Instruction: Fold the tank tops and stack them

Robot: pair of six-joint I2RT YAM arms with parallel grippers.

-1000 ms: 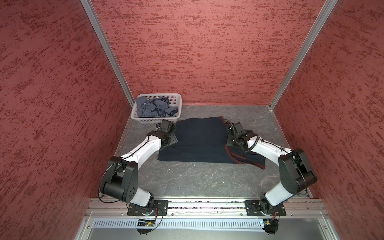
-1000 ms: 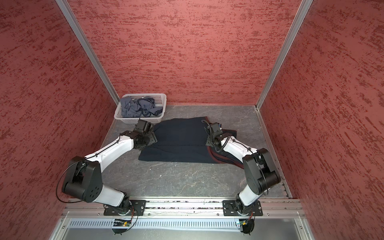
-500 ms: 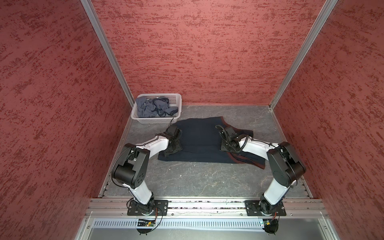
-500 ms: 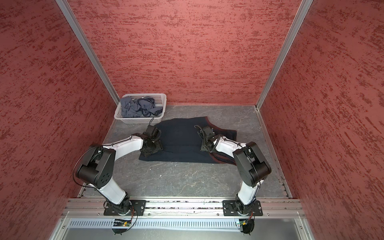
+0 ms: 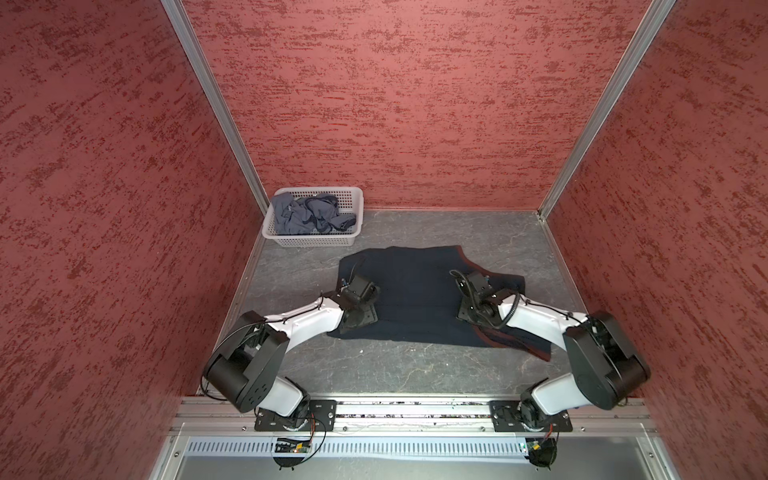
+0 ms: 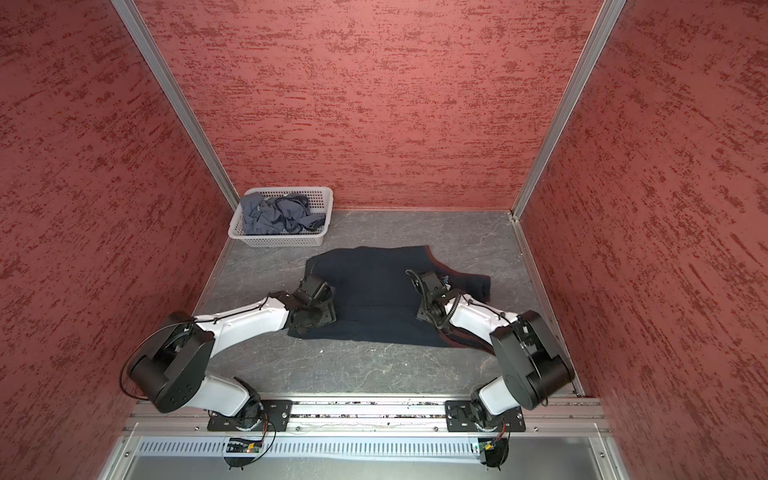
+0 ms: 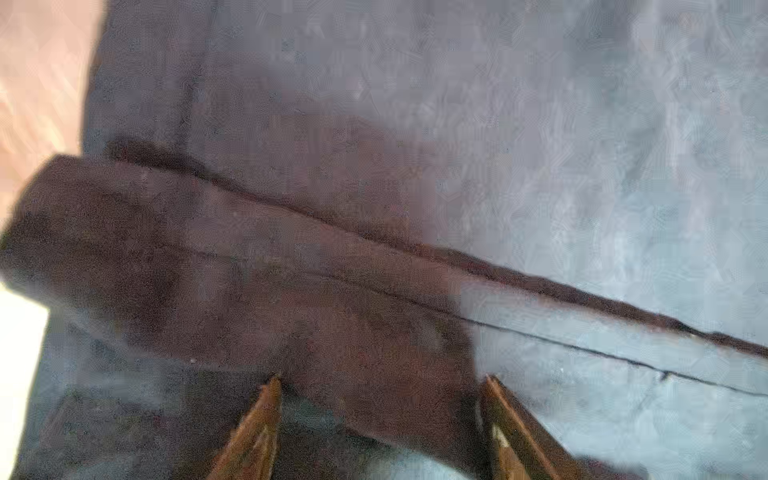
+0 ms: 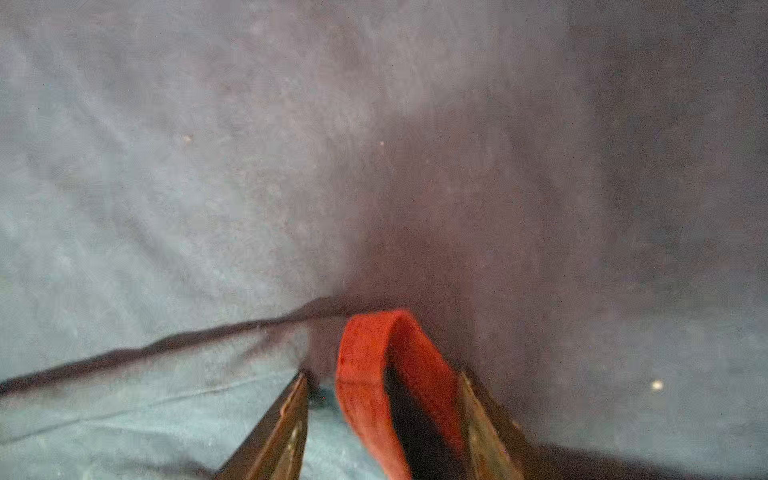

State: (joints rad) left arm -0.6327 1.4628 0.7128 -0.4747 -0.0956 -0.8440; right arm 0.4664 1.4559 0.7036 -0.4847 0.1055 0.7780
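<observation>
**Left pincer** [image 7: 380, 386]
- Stands open, with the fingertips [image 7: 262, 415] well apart.
- Points down at the navy tank top [image 5: 415, 291] and sits close above the cloth.
- Straddles a dark raised fold of that cloth, which lies between and just ahead of the fingertips.
- Shows no clamp on the fold.

**Right pincer** [image 8: 384, 382]
- Stands open as well, fingertips apart.
- Frames an upright loop of maroon trim [image 8: 374, 345] between the fingertips.
- Touches the loop with one fingertip and clears it with the other.
- Sits low over the same garment, at its strap end.

**Navy tank top**
- Lies spread flat on the grey table [image 5: 395, 365], directly beneath both pincers.
- Spans the whole gap between them.
- Reaches a little past each pincer on its outer side.

**Grey-blue tank top** [image 5: 307, 214]
- Lies crumpled inside the white basket [image 5: 318, 241].
- Sits well apart from both pincers, beyond the left one, in the far corner.
- Touches neither pincer nor the navy garment.
</observation>
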